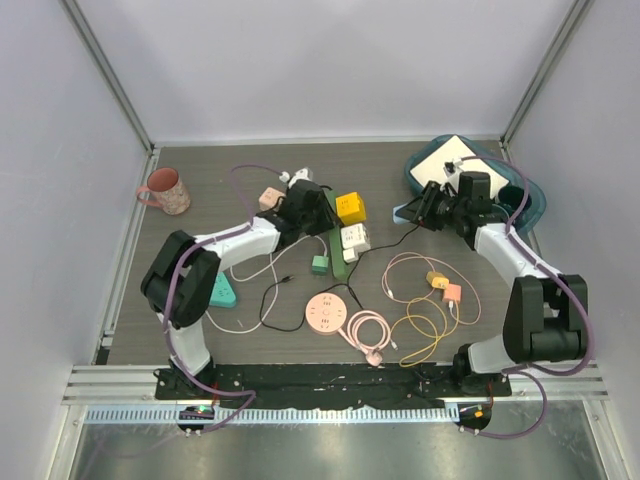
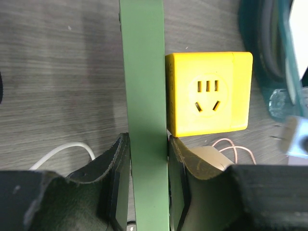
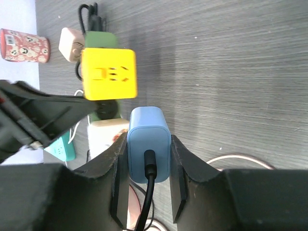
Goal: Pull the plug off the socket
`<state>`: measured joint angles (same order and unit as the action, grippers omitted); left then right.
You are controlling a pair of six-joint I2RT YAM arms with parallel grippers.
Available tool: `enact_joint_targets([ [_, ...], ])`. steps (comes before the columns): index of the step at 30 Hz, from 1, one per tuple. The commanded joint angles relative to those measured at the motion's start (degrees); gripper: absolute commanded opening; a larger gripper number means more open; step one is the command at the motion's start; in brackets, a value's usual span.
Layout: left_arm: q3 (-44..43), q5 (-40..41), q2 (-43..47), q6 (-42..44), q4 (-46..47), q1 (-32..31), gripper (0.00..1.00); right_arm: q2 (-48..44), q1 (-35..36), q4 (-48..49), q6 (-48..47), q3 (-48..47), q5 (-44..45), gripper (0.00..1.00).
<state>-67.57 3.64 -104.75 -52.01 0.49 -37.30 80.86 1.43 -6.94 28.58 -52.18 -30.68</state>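
Gripping a long green plastic power strip (image 2: 143, 72), left gripper (image 2: 148, 144) clenched; right gripper (image 3: 148, 144) clenched on a rounded blue plastic plug (image 3: 149, 126).
Yellow cube socket (image 2: 209, 94) sits just beside the strip; the plug, black cable (image 3: 146, 204) attached, is apart from both.

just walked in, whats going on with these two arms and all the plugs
Two robot arms are unplugging a charger. The left gripper is clamped on a green power strip that lies right beside a yellow cube socket. The right gripper is clamped on a blue plug with a black cable trailing from it. From overhead the plug sits apart from both strip and cube, so it looks already pulled free.
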Motion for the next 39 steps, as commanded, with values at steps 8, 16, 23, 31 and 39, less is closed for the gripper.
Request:
enact_joint_targets([
  [8, -6.4, 2.3, 11.3, 3.7, 1.5, 0.7, 0.00, 13.6, 0.3, 12.2, 0.9, -7.1, -5.0, 0.04],
  [16, 3.1, -2.8, 18.0, 6.1, 2.2, 1.9, 0.00, 23.1, 2.5, 12.1, 1.4, -12.4, -5.4, 0.27],
  [23, 10.6, -7.3, 23.5, 7.7, 2.8, 2.1, 0.00, 24.4, 2.7, 4.1, -0.5, -17.0, -2.2, 0.72],
  [31, 15.5, -6.7, 25.1, 7.6, 5.5, 2.1, 0.00, 17.4, 2.8, -11.4, -1.3, -21.2, 10.8, 0.87],
  [39, 16.8, -7.2, 22.8, 5.9, 9.1, 2.1, 0.00, 3.8, 10.7, 9.4, 11.6, -5.5, 4.8, 0.92],
])
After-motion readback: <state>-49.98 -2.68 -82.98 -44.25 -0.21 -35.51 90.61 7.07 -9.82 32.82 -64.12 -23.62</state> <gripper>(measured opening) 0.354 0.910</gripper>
